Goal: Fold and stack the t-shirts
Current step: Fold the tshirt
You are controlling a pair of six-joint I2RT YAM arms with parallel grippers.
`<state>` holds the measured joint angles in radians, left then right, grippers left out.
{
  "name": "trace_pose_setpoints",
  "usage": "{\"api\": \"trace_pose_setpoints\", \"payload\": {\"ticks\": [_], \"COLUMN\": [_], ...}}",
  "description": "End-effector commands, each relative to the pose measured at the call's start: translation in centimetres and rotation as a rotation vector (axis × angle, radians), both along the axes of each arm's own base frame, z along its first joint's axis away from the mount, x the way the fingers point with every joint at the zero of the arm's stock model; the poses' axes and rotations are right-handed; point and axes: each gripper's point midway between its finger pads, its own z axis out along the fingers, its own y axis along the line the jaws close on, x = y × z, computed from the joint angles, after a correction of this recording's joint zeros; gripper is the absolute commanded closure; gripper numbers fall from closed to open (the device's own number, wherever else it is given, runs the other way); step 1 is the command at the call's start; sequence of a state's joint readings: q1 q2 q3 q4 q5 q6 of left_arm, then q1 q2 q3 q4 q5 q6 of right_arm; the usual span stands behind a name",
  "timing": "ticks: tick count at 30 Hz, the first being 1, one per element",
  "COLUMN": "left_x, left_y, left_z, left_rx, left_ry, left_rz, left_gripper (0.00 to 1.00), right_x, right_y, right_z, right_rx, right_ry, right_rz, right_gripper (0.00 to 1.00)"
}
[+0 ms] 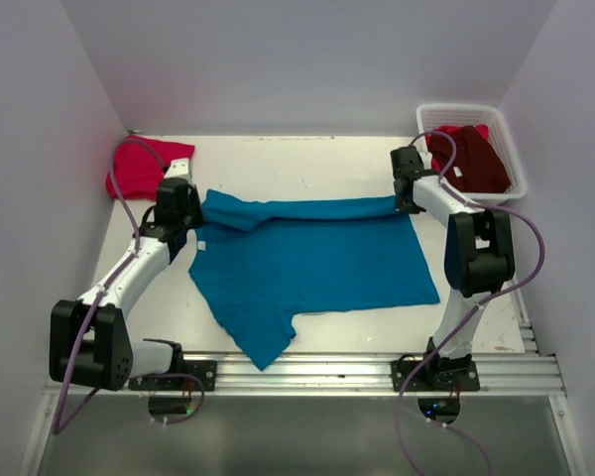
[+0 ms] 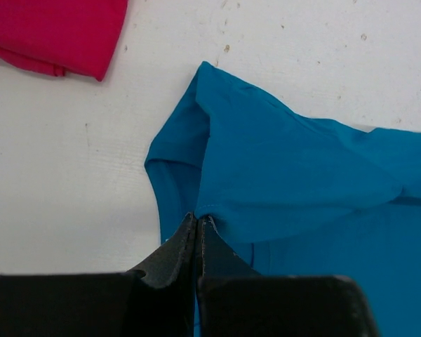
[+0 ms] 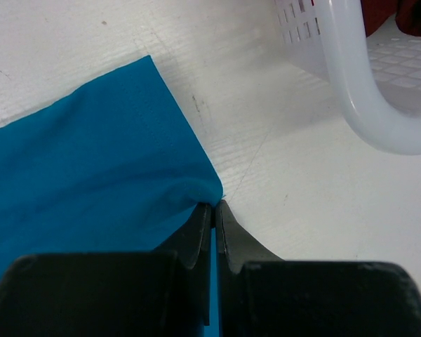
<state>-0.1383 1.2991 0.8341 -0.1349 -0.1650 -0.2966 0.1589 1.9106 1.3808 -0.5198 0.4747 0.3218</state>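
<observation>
The white worktop (image 1: 307, 159) is marked with scuffs and specks. A teal shirt (image 1: 307, 263) is spread across its middle, reaching almost to the near edge. A red shirt (image 1: 139, 167) lies folded at the far left corner, and a basket (image 1: 456, 107) is set at the far right corner.

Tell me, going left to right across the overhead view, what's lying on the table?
The pinkish-red t-shirt → teal-blue t-shirt, spread out → white basket, with the maroon t-shirt inside it.
</observation>
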Motion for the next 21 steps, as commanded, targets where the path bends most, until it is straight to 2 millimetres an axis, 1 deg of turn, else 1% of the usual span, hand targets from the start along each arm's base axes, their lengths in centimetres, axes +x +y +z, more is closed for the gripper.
{"api": "trace_pose_setpoints", "payload": {"ticks": [1, 3, 6, 7, 8, 9, 10, 11, 12, 13, 14, 15, 16, 19, 20, 21], "left_x": [-0.8, -1.0, -0.9, -0.9, -0.9, -1.0, -1.0, -1.0, -0.8, -0.7, -0.6, -0.4, -0.3, 0.4, 0.9, 1.3], "left_y": [-0.2, -0.2, -0.5, -0.6, -0.6, -0.5, -0.4, -0.3, -0.1, 0.1, 0.2, 0.5, 0.5, -0.1, -0.3, -0.7], "left_z": [-0.1, -1.2, -1.4, -1.5, -1.5, -1.5, -1.3, -1.2, -0.4, 0.1, 0.9, 2.2, 3.1, 6.9, 8.3, 8.8], "left_rx": [-0.016, -0.025, -0.043, -0.048, -0.051, -0.057, -0.060, -0.061, -0.060, -0.062, -0.062, -0.061, -0.069, -0.086, -0.094, -0.102], "left_ry": [-0.005, 0.022, 0.022, 0.023, 0.026, 0.030, 0.024, 0.019, -0.007, -0.024, -0.044, -0.081, -0.107, -0.216, -0.248, -0.255], "left_rz": [0.013, 0.017, 0.017, 0.021, 0.025, 0.039, 0.046, 0.053, 0.069, 0.081, 0.093, 0.109, 0.108, 0.080, 0.066, 0.047], "left_gripper": [1.00, 1.00, 1.00, 1.00, 0.95, 0.77, 0.31, 0.08, 0.00, 0.00, 0.00, 0.00, 0.00, 0.00, 0.00, 0.00], "right_x": [0.1, 0.1, 0.1, 0.0, 0.1, 0.1, 0.2, 0.2, 0.2, 0.3, 0.3, 0.4, 0.6, 0.8, 0.7, 1.0], "right_y": [0.3, 0.4, 0.5, 0.6, 0.6, 0.5, 0.6, 0.5, 0.6, 0.8, 0.9, 1.1, 1.4, 2.5, 3.4, 4.1], "right_z": [1.7, 1.5, 1.4, 1.4, 1.5, 1.6, 1.7, 1.9, 1.9, 2.2, 2.5, 2.7, 3.5, 4.7, 5.5, 6.1], "right_rx": [0.024, 0.025, 0.030, 0.029, 0.028, 0.030, 0.029, 0.030, 0.030, 0.038, 0.043, 0.050, 0.069, 0.112, 0.153, 0.180], "right_ry": [-0.050, -0.046, -0.041, -0.037, -0.039, -0.042, -0.044, -0.048, -0.047, -0.055, -0.063, -0.070, -0.090, -0.134, -0.152, -0.177], "right_rz": [-0.007, -0.004, -0.001, -0.001, -0.003, -0.004, -0.003, -0.005, -0.004, 0.002, 0.005, 0.011, 0.024, 0.066, 0.103, 0.127], "right_gripper": [1.00, 1.00, 1.00, 0.98, 0.87, 0.58, 0.40, 0.28, 0.17, 0.11, 0.08, 0.07, 0.05, 0.04, 0.04, 0.04]}}
